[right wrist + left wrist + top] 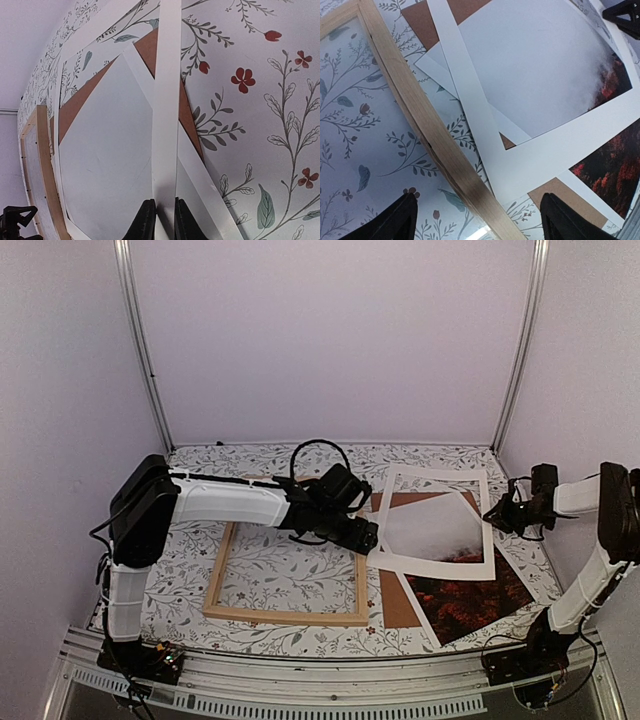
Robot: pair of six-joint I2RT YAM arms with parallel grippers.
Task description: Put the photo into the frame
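The frame [285, 617] of light wood lies flat left of centre. My left gripper [365, 538] hovers open over the frame's right bar [420, 115], one finger [395, 222] on each side of it, holding nothing. The photo [465, 600] lies to the right, its red foliage half bare and its misty half [540, 65] showing through a white mat [430, 568] lying askew on top. My right gripper [500, 512] is closing on the mat's right strip [165, 100], which runs up from between its fingertips [147, 220]. The photo's pale half [110, 150] lies beside that strip.
A brown backing board [398, 600] lies under the photo, its corners sticking out [422, 22] [150, 50]. A floral cloth [290, 575] covers the table. Plain walls and two metal posts [140, 340] close in the back and sides.
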